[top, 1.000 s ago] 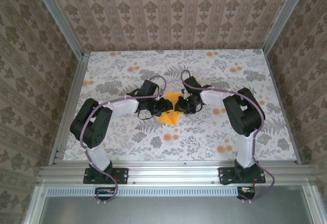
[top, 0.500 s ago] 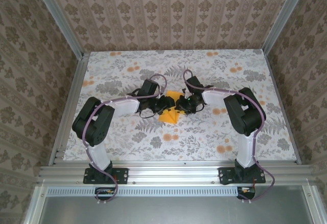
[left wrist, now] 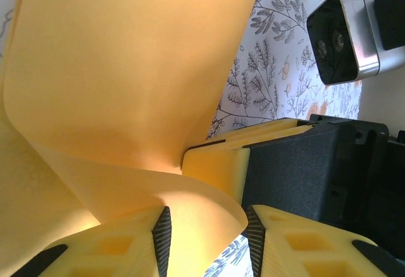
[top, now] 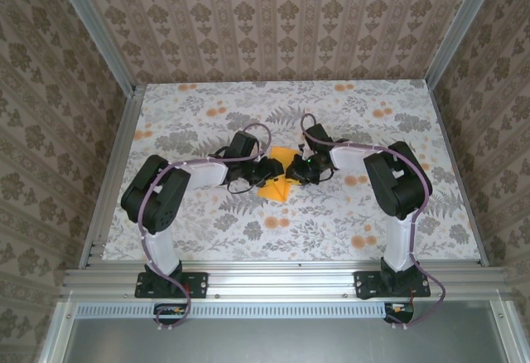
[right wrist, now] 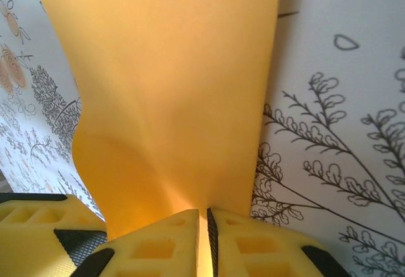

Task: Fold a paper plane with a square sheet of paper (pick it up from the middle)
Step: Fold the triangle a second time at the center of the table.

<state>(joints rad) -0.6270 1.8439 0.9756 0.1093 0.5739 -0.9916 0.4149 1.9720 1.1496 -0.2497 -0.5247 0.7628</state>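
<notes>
Patterned wallpaper panels (top: 273, 15) close in three sides of my workspace, with an aluminium frame (top: 108, 73) running up the corners. Below them lies the bench (top: 348, 214), covered in a grey leaf print with small orange flowers.

My left arm (top: 157, 197) and right arm (top: 397, 185) both bend inward from their bases at the near edge and meet around the middle of the bench.

Between them is the square sheet of paper (top: 277, 182), plain bright orange-yellow. From above it reads as a small pointed shape, with a tip aimed toward the near edge. It is lifted and curled rather than flat. In my left wrist view it (left wrist: 126, 68) rises as a broad panel and rolls over in a soft curve at the bottom. In my right wrist view it (right wrist: 171, 68) stands as a tall panel narrowing down toward my fingers.

My right end effector (top: 300, 170) has the sheet pinched. Its yellow pads (right wrist: 204, 226) are almost together, with only the paper's edge between them.

My left end effector (top: 267, 172) is partly open. Its fingers (left wrist: 207, 233) stand apart with the curled fold of the sheet lying in the gap. I cannot tell whether either pad presses on the paper.

One of my right fingers (left wrist: 218, 169) shows in the left wrist view, touching the sheet just beyond that gap.
</notes>
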